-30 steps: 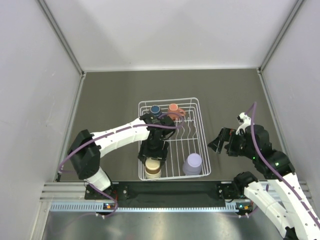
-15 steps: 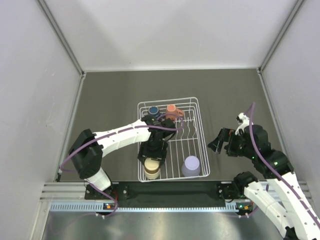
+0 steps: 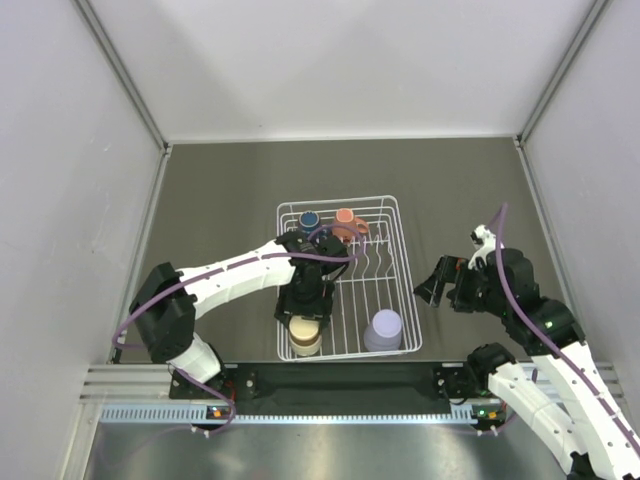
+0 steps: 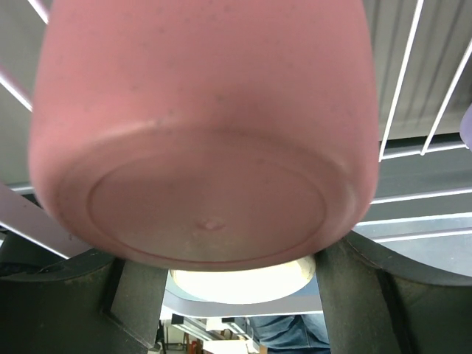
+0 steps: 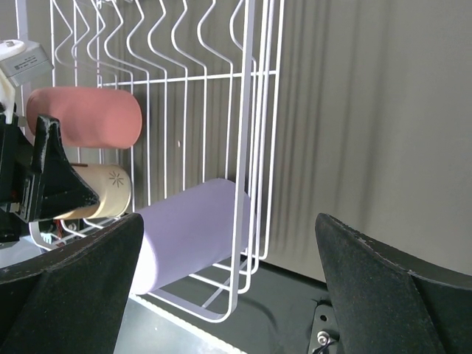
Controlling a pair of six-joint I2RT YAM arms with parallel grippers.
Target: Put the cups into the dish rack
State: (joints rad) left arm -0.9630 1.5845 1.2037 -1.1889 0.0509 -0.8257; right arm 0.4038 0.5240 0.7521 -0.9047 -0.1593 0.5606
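The white wire dish rack (image 3: pixel 395 262) sits mid-table. In it are a dark blue mug (image 3: pixel 310 219), a terracotta-orange mug (image 3: pixel 346 218), an upside-down lavender tumbler (image 3: pixel 385 328) and a cup with a cream base (image 3: pixel 305 338). My left gripper (image 3: pixel 308 300) reaches down into the rack's near left part. It is shut on the cream cup, and the pink tumbler's base faces the wrist camera. The pink tumbler (image 5: pixel 85 118) stands beside the cream cup (image 5: pixel 103 190). My right gripper (image 3: pixel 440 282) is open and empty, just right of the rack (image 5: pixel 247 147), facing the lavender tumbler (image 5: pixel 192 232).
The rack's upright tines (image 3: pixel 365 262) run across its middle. Grey walls stand to the left, right and back. The arms' mounting rail (image 3: pixel 330 380) lies along the near edge, close to the rack's front.
The left arm's elbow has shifted slightly. Its gripper stays over the rack's near left with the cream cup. The rack wobbled a little. The right arm has barely moved.
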